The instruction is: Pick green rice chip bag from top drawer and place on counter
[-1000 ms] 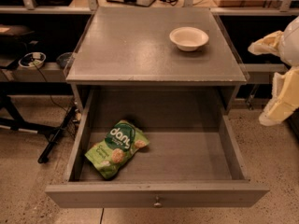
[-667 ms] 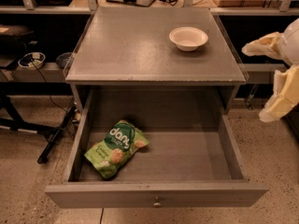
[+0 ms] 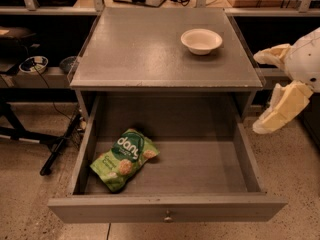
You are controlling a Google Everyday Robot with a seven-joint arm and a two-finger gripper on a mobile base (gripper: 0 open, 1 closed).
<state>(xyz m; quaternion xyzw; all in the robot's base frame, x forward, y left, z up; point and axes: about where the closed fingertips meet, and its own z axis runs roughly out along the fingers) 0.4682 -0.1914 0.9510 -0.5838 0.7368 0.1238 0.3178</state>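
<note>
Gripper (image 3: 256,92) is picked up at far-right edge of view, fingers (image 3: 282,109) spread wide apart. Both are seen as pale cream, blunt, tapered, w/ a soft padded look. The lower one is longer and slab-like, the upper shorter, wedge-shaped. Just behind them a rounded white housing (image 3: 306,59) is shown, smooth, matte.

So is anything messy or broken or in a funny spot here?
Nothing is spilled or broken. The green rice chip bag lies crooked in the front left of the open top drawer, and a white bowl sits upright on the counter. The tool hangs open off to the right, holding nothing.
</note>
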